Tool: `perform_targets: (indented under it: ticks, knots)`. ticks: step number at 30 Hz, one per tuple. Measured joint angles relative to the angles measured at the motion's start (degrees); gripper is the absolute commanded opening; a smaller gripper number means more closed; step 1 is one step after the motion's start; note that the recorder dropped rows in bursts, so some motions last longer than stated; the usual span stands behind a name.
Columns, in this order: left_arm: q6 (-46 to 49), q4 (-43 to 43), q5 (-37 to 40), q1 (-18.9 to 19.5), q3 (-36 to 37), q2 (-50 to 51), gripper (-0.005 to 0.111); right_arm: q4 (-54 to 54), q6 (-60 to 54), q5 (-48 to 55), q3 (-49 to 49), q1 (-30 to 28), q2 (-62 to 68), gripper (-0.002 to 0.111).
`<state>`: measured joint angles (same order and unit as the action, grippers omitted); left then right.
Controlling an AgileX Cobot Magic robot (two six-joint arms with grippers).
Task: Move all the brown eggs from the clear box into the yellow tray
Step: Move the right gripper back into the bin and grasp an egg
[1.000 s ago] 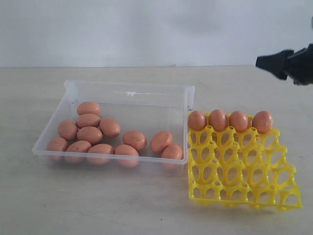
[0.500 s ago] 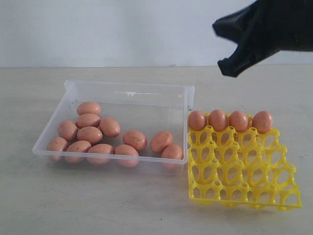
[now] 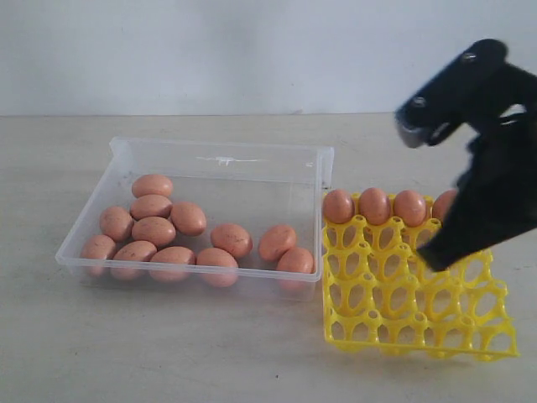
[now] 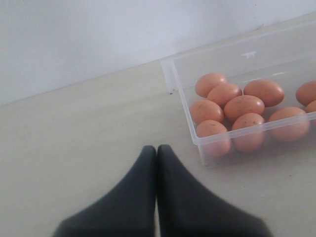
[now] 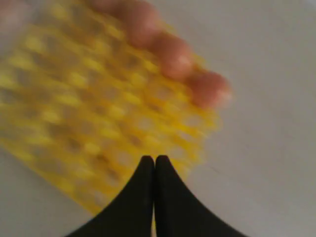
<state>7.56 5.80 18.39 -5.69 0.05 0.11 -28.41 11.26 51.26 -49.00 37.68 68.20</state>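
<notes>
Outwardly, twelve brown eggs [image 3: 153, 231] are seen in the clear box [image 3: 218, 151] at 9 o'clock, four in the yellow tray [image 3: 403, 327] at 4 o'clock, by the right gripper [image 3: 430, 256]. At the left wrist, the left gripper [image 4: 156, 148] is shown pressed together, empty. At the right wrist, likewise.

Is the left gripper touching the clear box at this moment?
Apart. The left wrist view shows a strip of bare table between the shut left gripper and the nearest corner of the clear box.

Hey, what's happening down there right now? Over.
Left tool shut, empty, beside clear box. Right tool shut, empty, over yellow tray. Twelve brown eggs in box, four in tray. No obstruction seen.
</notes>
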Motion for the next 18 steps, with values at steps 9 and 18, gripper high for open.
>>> perform_targets:
  ticks: [9, 18]
  knots:
    - [0.00, 0.00, 0.00, 0.00, 0.00, 0.00, -0.004, 39.25, -24.12, 2.74, -32.95, 0.11, 28.63, 0.000]
    - [0.00, 0.00, 0.00, 0.00, 0.00, 0.00, -0.004, 45.80, -29.20, 16.24, -61.15, 0.19, 57.01, 0.061]
